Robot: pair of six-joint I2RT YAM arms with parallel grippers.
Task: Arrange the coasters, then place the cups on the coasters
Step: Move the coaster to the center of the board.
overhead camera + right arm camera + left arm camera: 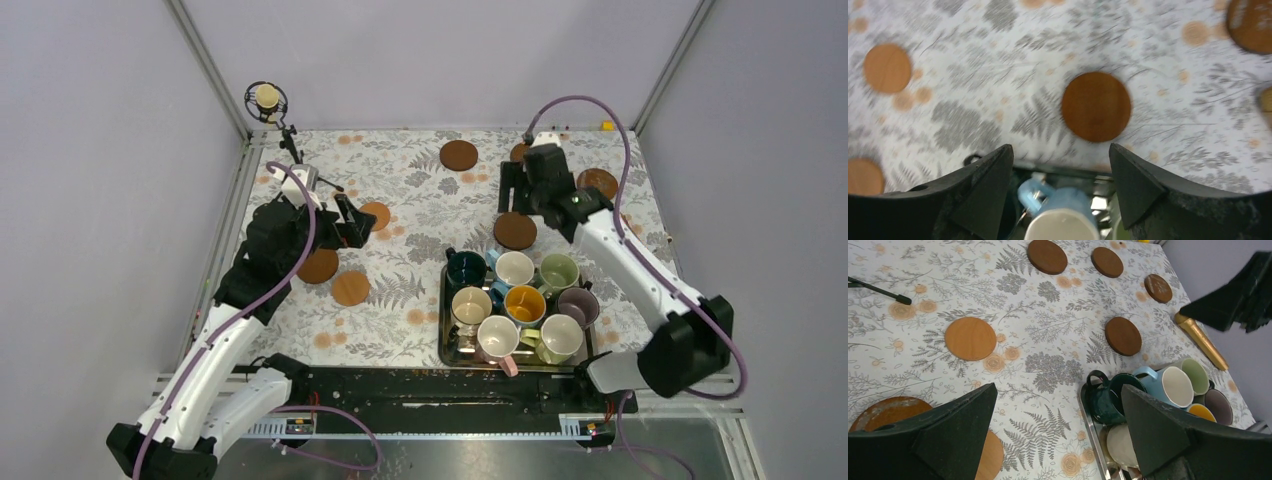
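Note:
Several round coasters lie on the floral cloth: dark ones at the back (pixel 459 155) (pixel 598 183) and mid-table (pixel 515 230) (pixel 1096 106), orange ones on the left (pixel 375 215) (pixel 318 266) (pixel 351 288). Another dark one is half hidden behind my right arm. The cups stand packed in a steel tray (pixel 443 335), among them dark green (pixel 466 268), light blue (pixel 514 268) (pixel 1063 210), pale green (pixel 558 272) and yellow-orange (pixel 524 303). My right gripper (pixel 520 192) (pixel 1060 147) hovers open above the dark mid-table coaster, holding nothing. My left gripper (pixel 356 226) (pixel 1059 386) is wide open over the orange coasters, empty.
A microphone on a stand (pixel 266 97) sits at the back left corner, its thin black rod (pixel 878 289) reaching over the cloth. Grey walls and metal rails enclose the table. The tray's rim (pixel 1094 437) lies well to the front right of my left gripper.

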